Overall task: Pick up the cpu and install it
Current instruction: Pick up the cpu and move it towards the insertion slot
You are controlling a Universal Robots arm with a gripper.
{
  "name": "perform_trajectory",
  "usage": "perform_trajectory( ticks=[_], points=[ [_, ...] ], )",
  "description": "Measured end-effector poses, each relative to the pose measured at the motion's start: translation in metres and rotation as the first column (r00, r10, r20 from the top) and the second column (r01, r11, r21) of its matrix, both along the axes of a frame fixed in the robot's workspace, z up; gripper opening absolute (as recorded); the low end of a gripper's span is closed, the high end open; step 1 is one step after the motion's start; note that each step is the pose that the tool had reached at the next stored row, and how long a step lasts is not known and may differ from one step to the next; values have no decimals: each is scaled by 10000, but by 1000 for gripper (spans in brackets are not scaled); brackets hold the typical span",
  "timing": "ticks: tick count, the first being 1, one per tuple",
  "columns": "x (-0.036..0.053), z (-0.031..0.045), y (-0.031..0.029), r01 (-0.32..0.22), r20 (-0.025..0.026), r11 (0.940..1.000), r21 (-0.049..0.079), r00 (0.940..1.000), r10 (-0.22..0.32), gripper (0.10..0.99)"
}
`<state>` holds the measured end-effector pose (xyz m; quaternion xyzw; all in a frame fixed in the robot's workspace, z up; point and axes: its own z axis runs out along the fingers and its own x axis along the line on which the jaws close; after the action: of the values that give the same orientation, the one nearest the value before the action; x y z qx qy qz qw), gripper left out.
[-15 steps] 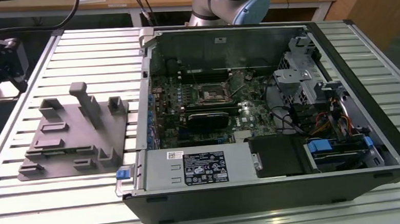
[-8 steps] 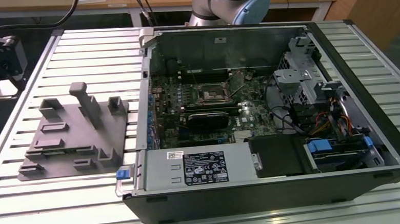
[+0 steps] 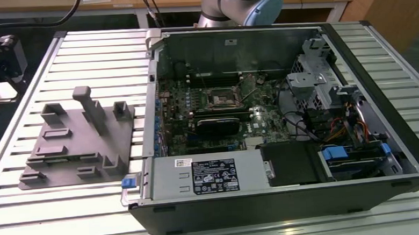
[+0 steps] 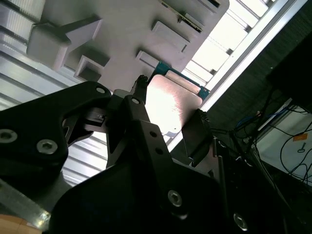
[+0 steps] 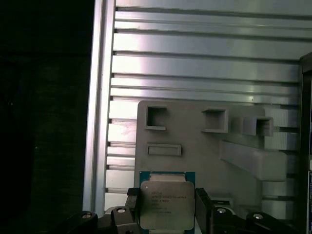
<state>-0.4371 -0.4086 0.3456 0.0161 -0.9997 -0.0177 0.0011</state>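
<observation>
- Jaws were clamped on opposite edges of the cpu, held clear above the grey fixture.
- Risk: so thin an edge grip could let the cpu tilt or slip.
- A tilted cpu might bend contacts in the socket, centre of the exterior view.

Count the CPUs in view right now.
1: the cpu, clamped in the gripper, with the grey fixture behind it in the first wrist view. Others may be hidden.
</observation>
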Motion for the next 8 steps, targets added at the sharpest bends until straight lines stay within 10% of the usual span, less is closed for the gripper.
perform_trajectory(
  ticks=[8],
  points=[
    [0,42,0,0,0,10000,0,10000,0,541]
  ],
)
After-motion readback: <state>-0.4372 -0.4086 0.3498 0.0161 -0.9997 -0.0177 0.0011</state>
